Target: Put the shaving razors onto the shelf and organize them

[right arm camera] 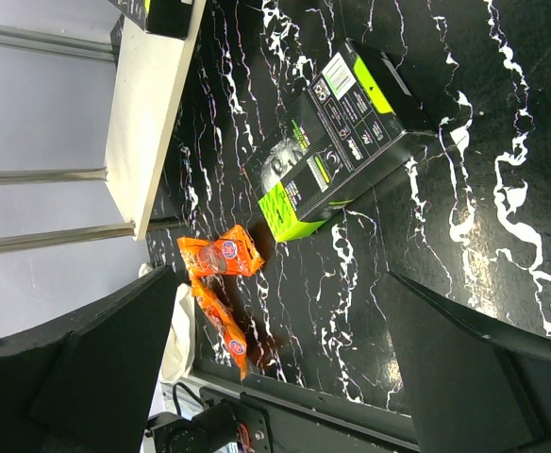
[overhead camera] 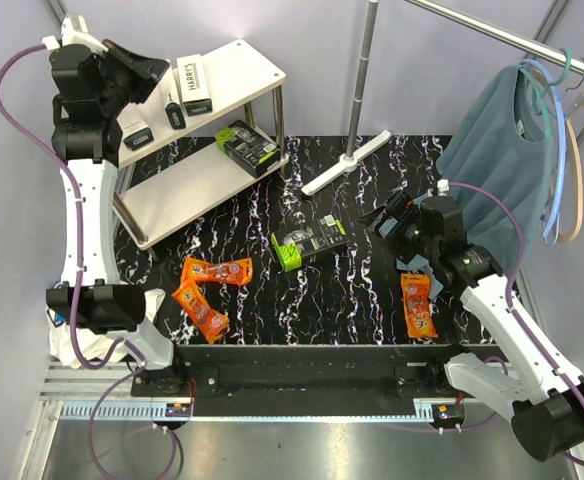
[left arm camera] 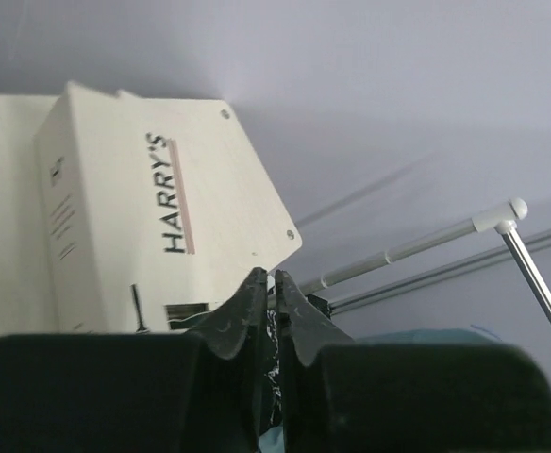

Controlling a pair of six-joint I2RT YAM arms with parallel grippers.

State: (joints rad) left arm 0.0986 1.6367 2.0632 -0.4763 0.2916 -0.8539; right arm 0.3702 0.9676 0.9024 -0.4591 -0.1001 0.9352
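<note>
- Shelf (overhead camera: pixel 242 65) part-stocked: holds flat white Harry's boxes (overhead camera: pixel 194 82) on top, one glossy black-green pack (overhead camera: pixel 247 145) below.
- Leaves second green pack (overhead camera: pixel 307 245) and three crinkly orange packets (overhead camera: pixel 217 270) lying on marbled table (overhead camera: pixel 352 290).
- Left gripper (left arm camera: pixel 266 278) pinched closed, empty, beside top board; right gripper (right arm camera: pixel 280 276) spread wide, empty, over table.

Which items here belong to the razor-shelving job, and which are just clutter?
Job: shelf, HARRY'S boxes, shelved black-green pack, loose black-green pack, three orange packets.
Clutter: white rack foot, clothes rail, hangers, teal shirt.
</note>
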